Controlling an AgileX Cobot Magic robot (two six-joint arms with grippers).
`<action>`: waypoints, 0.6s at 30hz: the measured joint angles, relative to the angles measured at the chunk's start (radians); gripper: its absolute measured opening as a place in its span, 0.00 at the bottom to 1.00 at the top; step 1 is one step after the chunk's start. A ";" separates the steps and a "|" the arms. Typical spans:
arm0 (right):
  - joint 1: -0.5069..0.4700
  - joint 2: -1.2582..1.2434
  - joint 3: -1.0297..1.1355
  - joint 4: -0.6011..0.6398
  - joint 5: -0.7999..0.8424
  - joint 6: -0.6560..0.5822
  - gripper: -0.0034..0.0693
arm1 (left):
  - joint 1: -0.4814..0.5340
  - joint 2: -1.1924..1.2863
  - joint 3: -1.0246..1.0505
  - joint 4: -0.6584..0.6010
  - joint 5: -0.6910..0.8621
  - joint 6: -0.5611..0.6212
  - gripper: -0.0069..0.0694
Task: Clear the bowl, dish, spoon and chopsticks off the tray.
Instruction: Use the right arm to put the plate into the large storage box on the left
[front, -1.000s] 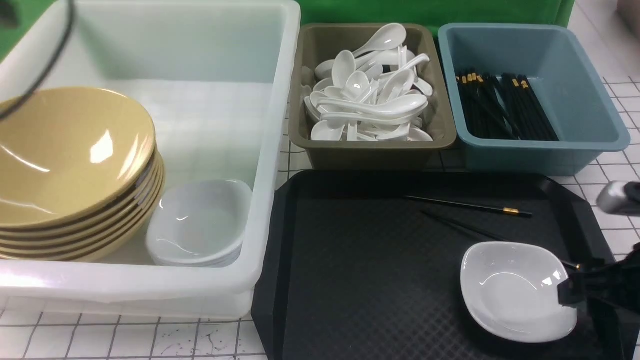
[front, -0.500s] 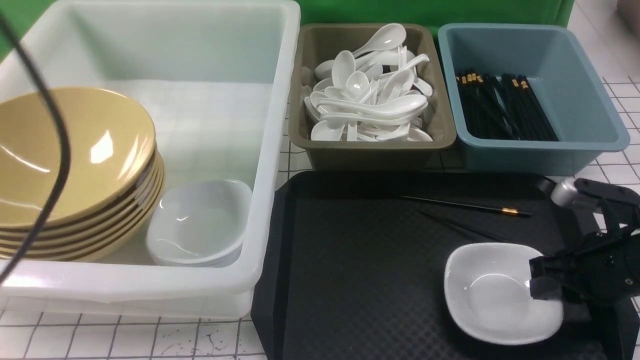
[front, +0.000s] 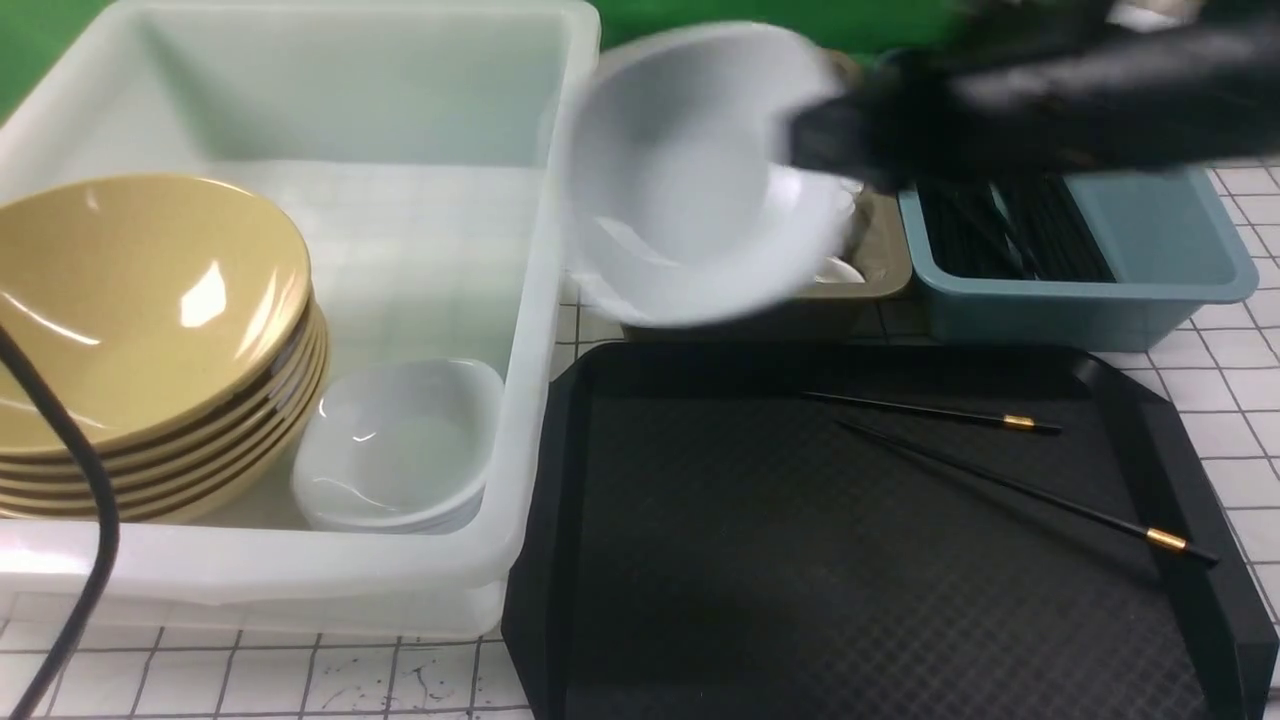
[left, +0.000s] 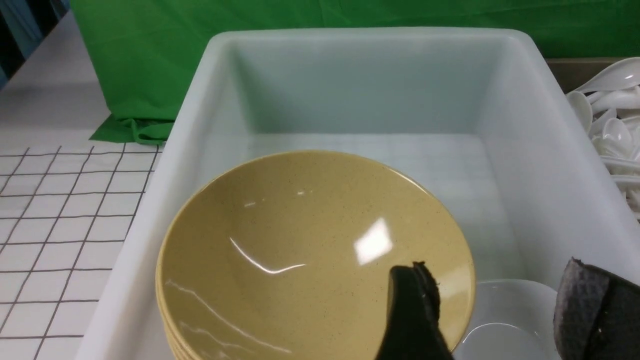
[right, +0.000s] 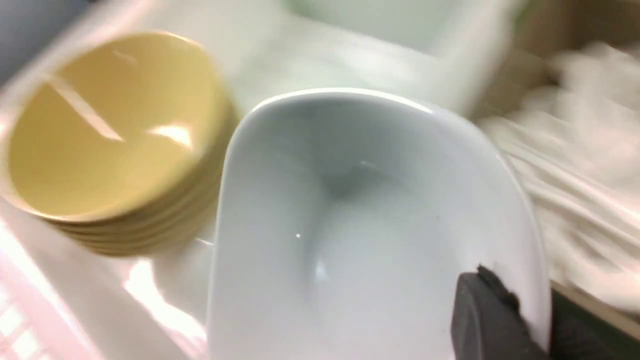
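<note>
My right gripper (front: 815, 135) is shut on the rim of the white dish (front: 690, 170) and holds it high in the air, blurred, over the gap between the white tub and the brown tub; the dish (right: 360, 225) fills the right wrist view. Two black chopsticks (front: 1010, 485) lie on the black tray (front: 760, 560) at its right side. Yellow bowls (front: 130, 330) are stacked in the white tub (front: 300, 570), several high. My left gripper (left: 492, 305) is open and empty above the bowl stack (left: 300, 260). I see no spoon on the tray.
A stack of white dishes (front: 400, 450) sits beside the bowls in the white tub. A brown tub (front: 880, 270) of white spoons and a blue tub (front: 1150, 250) of chopsticks stand behind the tray. A black cable (front: 75, 500) hangs at the front left.
My right gripper has lifted the white dish off the tray's right front and swung it up and to the left. The second chopstick is now uncovered. The cable has shifted.
</note>
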 joint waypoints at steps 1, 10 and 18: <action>0.039 0.064 -0.067 -0.026 0.019 0.034 0.14 | 0.000 0.000 0.000 -0.001 0.000 0.000 0.52; 0.226 0.554 -0.653 -0.509 0.388 0.537 0.14 | 0.000 -0.001 0.000 -0.034 0.000 -0.001 0.52; 0.273 0.790 -1.004 -0.646 0.628 0.632 0.20 | 0.000 -0.001 0.000 -0.085 0.004 -0.003 0.52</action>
